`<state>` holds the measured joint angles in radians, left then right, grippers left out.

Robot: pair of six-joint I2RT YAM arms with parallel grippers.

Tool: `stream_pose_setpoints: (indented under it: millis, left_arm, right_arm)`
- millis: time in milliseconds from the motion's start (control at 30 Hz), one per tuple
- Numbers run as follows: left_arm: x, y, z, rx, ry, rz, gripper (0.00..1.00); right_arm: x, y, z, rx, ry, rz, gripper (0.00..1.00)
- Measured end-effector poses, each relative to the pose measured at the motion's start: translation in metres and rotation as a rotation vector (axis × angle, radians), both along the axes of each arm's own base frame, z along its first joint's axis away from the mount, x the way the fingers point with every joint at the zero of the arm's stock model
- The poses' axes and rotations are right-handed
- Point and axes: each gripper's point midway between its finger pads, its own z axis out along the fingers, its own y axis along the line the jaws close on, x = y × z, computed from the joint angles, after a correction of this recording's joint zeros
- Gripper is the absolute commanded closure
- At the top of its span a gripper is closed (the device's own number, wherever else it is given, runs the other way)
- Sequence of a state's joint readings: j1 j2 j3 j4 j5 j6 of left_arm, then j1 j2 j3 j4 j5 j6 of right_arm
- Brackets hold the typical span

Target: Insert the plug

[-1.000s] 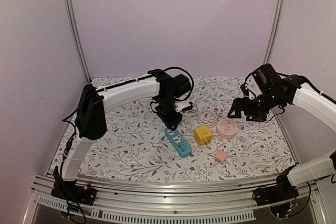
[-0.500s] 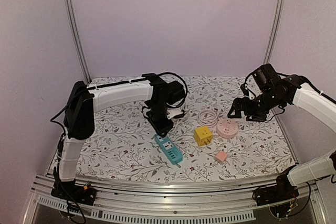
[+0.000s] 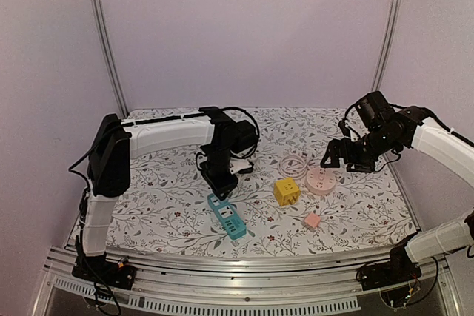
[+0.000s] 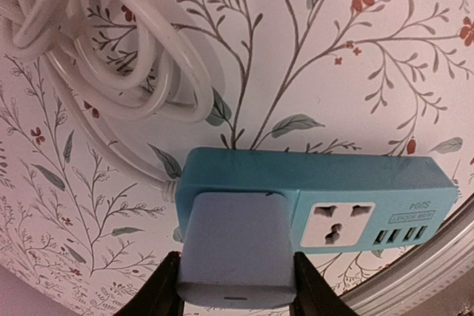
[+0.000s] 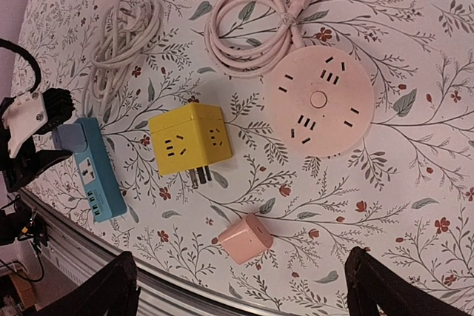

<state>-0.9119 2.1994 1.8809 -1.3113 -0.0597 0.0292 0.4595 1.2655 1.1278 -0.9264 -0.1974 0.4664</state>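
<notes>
Your left gripper (image 4: 235,288) clamped the plug (image 4: 235,246) against the strip (image 4: 333,183) end, prongs hidden, fingertips in view at the frame's bottom edge; a cord (image 4: 111,49) lay coiled just beside, while your right gripper (image 5: 241,290) hung wide open near the round socket (image 5: 318,101)

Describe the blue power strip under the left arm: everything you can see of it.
The power strip is a teal plastic bar lying flat on the floral tablecloth, close to the table's front rail. Its face shows one free universal socket and four USB ports beside a small label. A pale blue plug block sits on its other end, pinched by the left tool. A white cord leaves that end toward a loose coil.
</notes>
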Motion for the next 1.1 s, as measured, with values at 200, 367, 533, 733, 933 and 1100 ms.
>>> stream_pose_setpoints:
  millis: [200, 367, 533, 733, 933, 1100]
  left_arm:
    - [0.003, -0.004, -0.001, 0.005, 0.003, 0.003, 1.0]
    - [0.004, -0.006, -0.003, 0.019, 0.013, 0.001, 1.0]
    - [0.004, -0.006, -0.004, 0.029, 0.017, -0.002, 0.96]
    - [0.004, -0.007, -0.004, 0.035, 0.02, -0.007, 0.81]
    - [0.005, -0.006, -0.003, 0.04, 0.02, -0.007, 0.74]
    - [0.007, -0.005, -0.002, 0.045, 0.012, -0.006, 0.69]
  right_arm:
    - [0.0, 0.0, -0.004, -0.007, 0.012, 0.001, 0.04]
    - [0.002, 0.001, -0.011, -0.02, 0.03, 0.006, 0.04]
    - [0.003, 0.001, -0.017, -0.031, 0.045, 0.012, 0.04]
    - [0.005, 0.002, -0.023, -0.042, 0.056, 0.022, 0.04]
    - [0.006, 0.003, -0.023, -0.046, 0.051, 0.031, 0.04]
    - [0.009, 0.003, -0.02, -0.048, 0.039, 0.037, 0.04]
